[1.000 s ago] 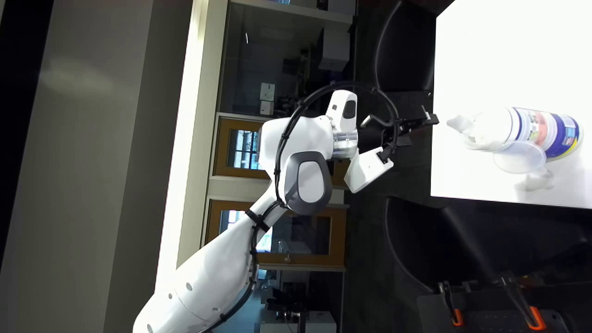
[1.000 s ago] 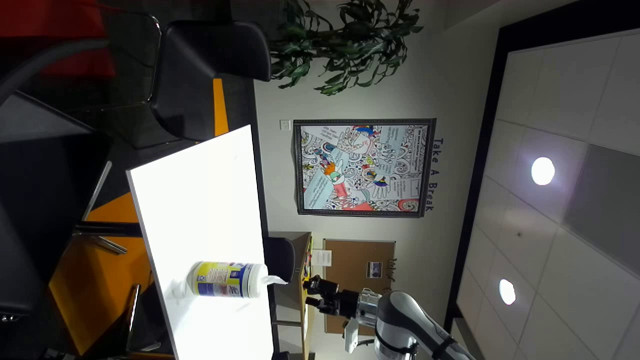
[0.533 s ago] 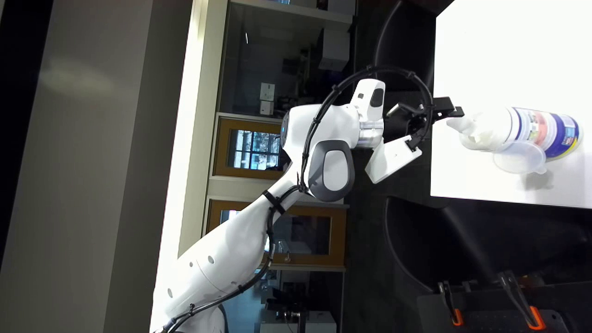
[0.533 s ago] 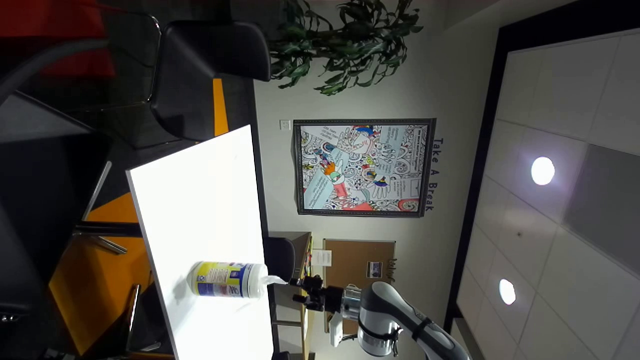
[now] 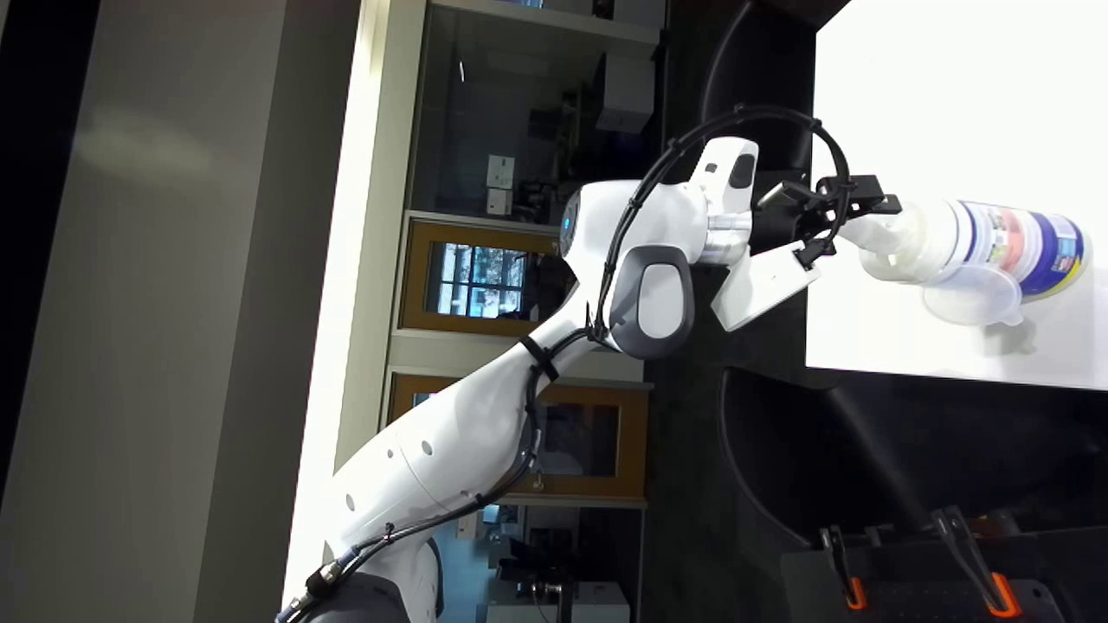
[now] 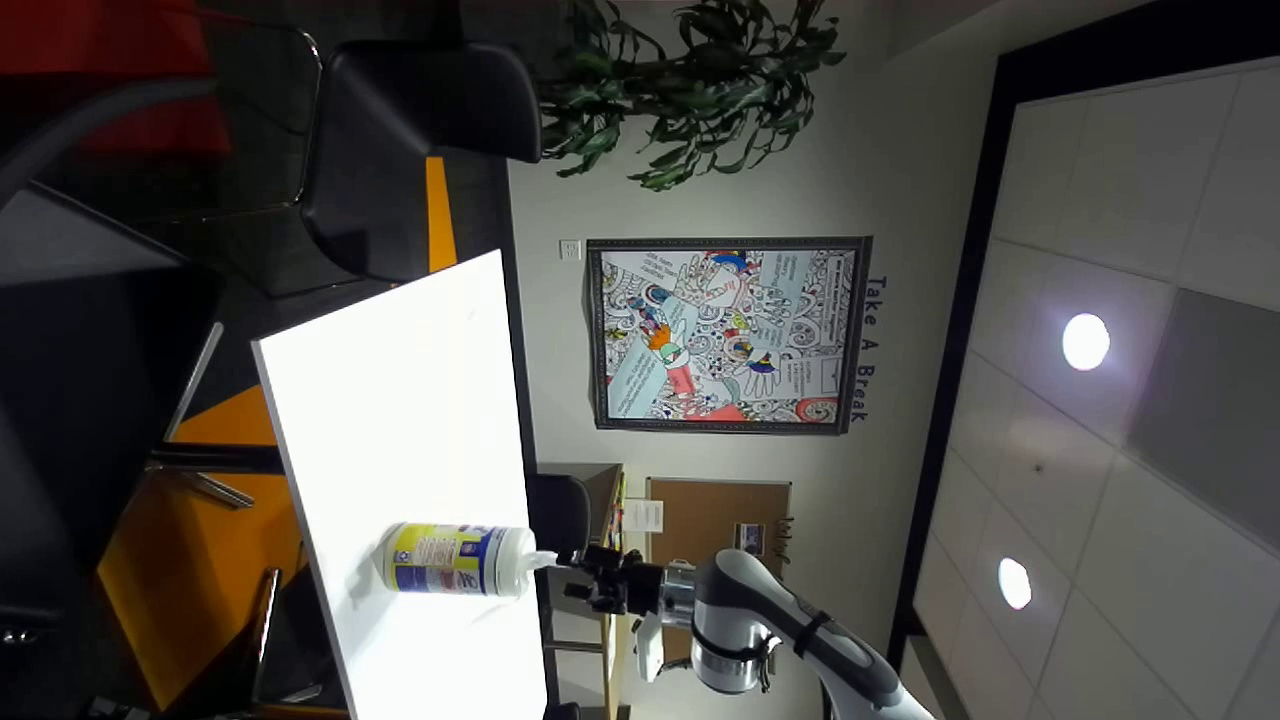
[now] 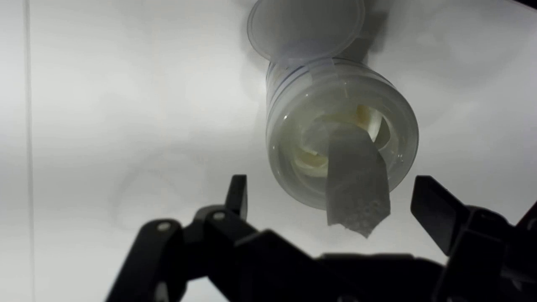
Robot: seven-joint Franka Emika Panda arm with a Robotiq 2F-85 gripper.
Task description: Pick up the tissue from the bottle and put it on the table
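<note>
I have the tool point(image 7: 335, 201) spread wide, one jaw either side of the tissue point(image 7: 357, 184), with a gap showing on both flanks in the wrist view. The tissue pokes up out of the mouth of the bottle point(image 6: 445, 560), which stands on the surface point(image 6: 410, 420). I'd expect the tissue light, limp, perhaps damp and easy to tear, so I'd pinch the free end just below its ragged tip and draw gently. Against half a second ago, the tool has come lower, closer on the tissue; the bottle hasn't moved
</note>
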